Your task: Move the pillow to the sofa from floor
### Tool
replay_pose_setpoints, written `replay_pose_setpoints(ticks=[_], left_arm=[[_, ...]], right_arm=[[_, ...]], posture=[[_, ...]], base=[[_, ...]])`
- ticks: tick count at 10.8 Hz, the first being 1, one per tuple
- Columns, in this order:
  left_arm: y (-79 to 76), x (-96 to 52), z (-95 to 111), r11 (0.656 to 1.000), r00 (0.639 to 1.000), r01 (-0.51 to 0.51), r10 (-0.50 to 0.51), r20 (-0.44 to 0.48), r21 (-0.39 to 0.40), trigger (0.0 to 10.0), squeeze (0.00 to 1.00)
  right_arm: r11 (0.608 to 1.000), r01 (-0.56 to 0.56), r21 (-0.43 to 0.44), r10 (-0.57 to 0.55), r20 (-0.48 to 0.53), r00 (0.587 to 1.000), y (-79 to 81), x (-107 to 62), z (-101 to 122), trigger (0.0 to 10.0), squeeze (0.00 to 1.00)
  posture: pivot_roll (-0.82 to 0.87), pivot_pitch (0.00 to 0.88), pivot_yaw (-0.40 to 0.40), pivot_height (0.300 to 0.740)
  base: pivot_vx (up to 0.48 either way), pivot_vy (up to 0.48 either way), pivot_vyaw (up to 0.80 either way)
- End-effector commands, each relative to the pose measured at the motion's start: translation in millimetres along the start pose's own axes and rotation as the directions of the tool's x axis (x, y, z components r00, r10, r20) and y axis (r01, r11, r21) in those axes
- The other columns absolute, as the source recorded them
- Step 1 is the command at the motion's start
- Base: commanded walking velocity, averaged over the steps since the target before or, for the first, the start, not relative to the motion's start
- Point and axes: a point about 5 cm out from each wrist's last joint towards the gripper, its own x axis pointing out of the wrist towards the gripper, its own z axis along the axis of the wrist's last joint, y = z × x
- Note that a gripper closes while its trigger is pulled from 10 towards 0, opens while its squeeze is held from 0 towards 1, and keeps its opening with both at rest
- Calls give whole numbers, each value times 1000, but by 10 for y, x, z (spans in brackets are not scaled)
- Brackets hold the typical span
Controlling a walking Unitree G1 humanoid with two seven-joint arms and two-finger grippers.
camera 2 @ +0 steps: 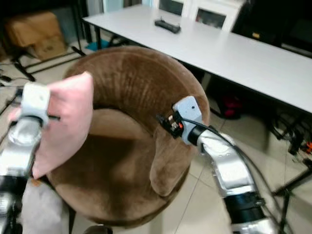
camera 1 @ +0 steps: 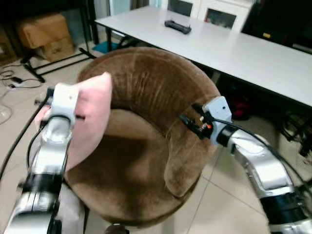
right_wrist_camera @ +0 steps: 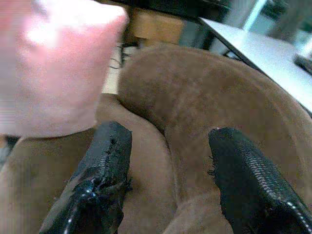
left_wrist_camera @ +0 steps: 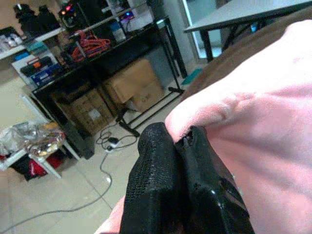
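A pink pillow (camera 1: 92, 117) hangs in the air over the left rim of a round brown velvet sofa chair (camera 1: 146, 161). My left gripper (left_wrist_camera: 181, 140) is shut on the pillow's edge, with pink cloth bunched between its black fingers. My right gripper (right_wrist_camera: 168, 139) is open with nothing in it. It hovers over the chair's right armrest (camera 1: 187, 119), pointing across the seat toward the pillow (right_wrist_camera: 53, 63).
A long white table (camera 1: 234, 48) stands close behind the chair, with a black device (camera 1: 177, 26) on it. Cardboard boxes (camera 1: 44, 34), a black stand and cables (camera 1: 12, 80) lie on the floor to the left. Tiled floor (camera 1: 224, 204) shows at the right.
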Motion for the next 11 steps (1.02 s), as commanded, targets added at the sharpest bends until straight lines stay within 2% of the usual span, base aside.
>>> replay_pose_setpoints(ticks=[1,2,3,4,5,6,7,9,10,11], left_arm=[[29,118,138,1000,999,-11,10,47,15,10000,0],[22,251,197,1000,999,-11,10,38,16,10000,0],[-14,336,281,998,999,-11,8,46,58,10000,0],[-38,367,334,999,998,-5,2,55,51,10000,0],[-178,395,481,998,993,64,-64,103,0,10000,0],[-437,375,649,980,968,193,-181,174,-51,10000,0],[-649,334,740,964,944,263,-251,214,-30,10000,0],[-950,251,757,952,931,305,-296,212,-11,10000,0],[-1089,200,758,936,917,351,-338,211,-27,10000,0],[-1144,175,722,928,918,365,-345,196,-74,10000,0]], right_arm=[[999,-34,-34,34,-3,999,-4,-37,38,10000,0],[997,-54,-51,53,-18,998,-4,-95,32,10000,0],[996,-59,-66,58,-26,998,-9,-143,33,10000,0],[996,-61,-71,59,-24,998,-6,-172,40,10000,0],[996,-56,-76,55,-17,998,-2,-206,49,10000,0],[995,-47,-84,45,-20,999,0,-231,37,10000,0],[995,-36,-93,35,-18,999,1,-232,31,10000,0],[994,-23,-104,23,-2,1000,0,-217,56,10000,0],[994,-14,-109,13,-4,1000,-14,-220,52,10000,0],[993,29,-117,-31,-12,999,-51,-212,30,10000,0]], posture=[[58,0,-69,740],[29,0,-52,740],[7,0,-42,740],[-11,0,-32,740],[-18,0,-28,740],[-20,0,-29,740],[-24,0,-30,740],[-28,0,-32,740],[-30,0,-32,740],[-28,0,-31,740]], base=[[0,0,0],[0,0,0],[0,0,0],[0,0,0],[0,0,0],[0,0,0],[0,0,0],[0,0,0],[0,0,0],[0,0,0]])
